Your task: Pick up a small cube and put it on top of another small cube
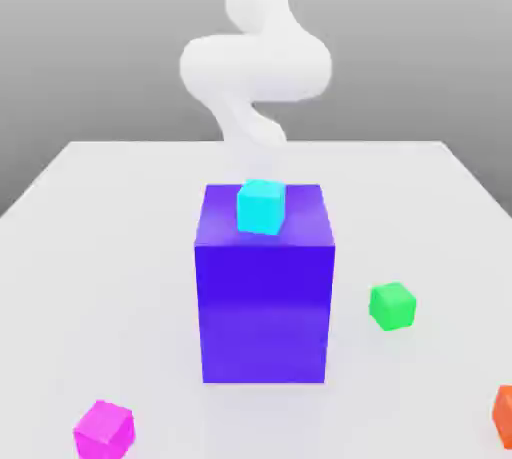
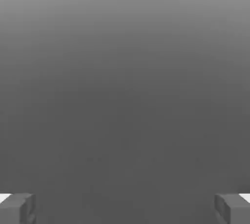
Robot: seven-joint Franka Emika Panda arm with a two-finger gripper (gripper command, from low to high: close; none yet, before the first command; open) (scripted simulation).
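Cyan cube [image 1: 261, 206]: sits on top of the tall blue block [image 1: 264, 307], toward the near edge of its top face, roughly centred across it; the one small cube raised off the table.
Blue block: stands upright mid-table [image 1: 120, 247], far bigger than any small cube, so not a stacking target as the task words it.
Green cube [image 1: 392, 306]: rests on the table on the exterior view's right of the blue block, near its base but apart from it.
Magenta cube [image 1: 104, 429]: lies on the table in front of the blue block, off toward the exterior view's left, well apart from it.
Orange cube [image 1: 504, 415]: lies in front of the blue block too, far out on the exterior view's right, cut by the frame edge.
Arm [image 1: 255, 67]: rises behind the blue block as a pale, blurred shape, well above its top face, touching nothing.
Gripper [image 2: 125, 208]: spread wide and empty; both fingertips [image 2: 17, 208] stand far apart in the hand view, with plain grey between them and no cube in reach.
Done so far: nothing visible; no small cube rests on another small cube, none is held.
Left to do: everything, by this reading. Choose a cube, descend over it, close, lift, carry to a second small cube, set down, release.
Likely first pick: cannot tell; cyan cube lies nearest the arm, yet no approach shows.
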